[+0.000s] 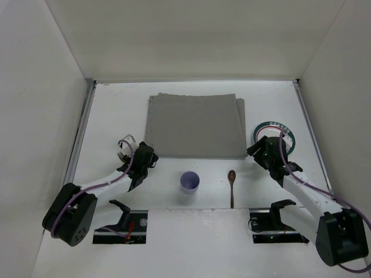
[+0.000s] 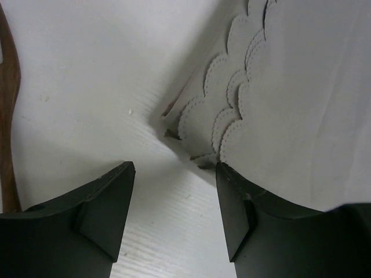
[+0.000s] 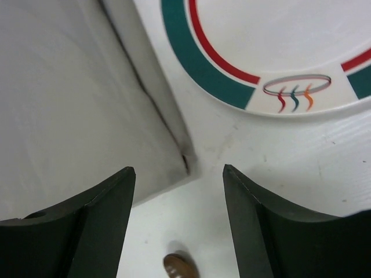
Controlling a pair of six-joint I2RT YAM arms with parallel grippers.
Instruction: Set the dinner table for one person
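The white dinner table (image 1: 116,110) holds a grey cloth mat (image 1: 194,124) at the middle back. A white plate (image 1: 277,133) with a green and red rim lies right of it, partly hidden by my right arm. A purple cup (image 1: 190,182) and a wooden spoon (image 1: 232,186) sit near the front. My left gripper (image 1: 146,153) is open at the mat's near-left corner; its scalloped edge (image 2: 214,110) shows just beyond my open left gripper (image 2: 175,168). My right gripper (image 1: 256,152) is open and empty (image 3: 178,169) at the mat's near-right corner (image 3: 69,104), beside the plate (image 3: 261,35).
A brown wooden utensil handle (image 2: 8,116) lies at the left edge of the left wrist view. The spoon's tip (image 3: 179,267) shows below my right gripper. Metal rails (image 1: 81,133) run along the table's sides, and white walls enclose it.
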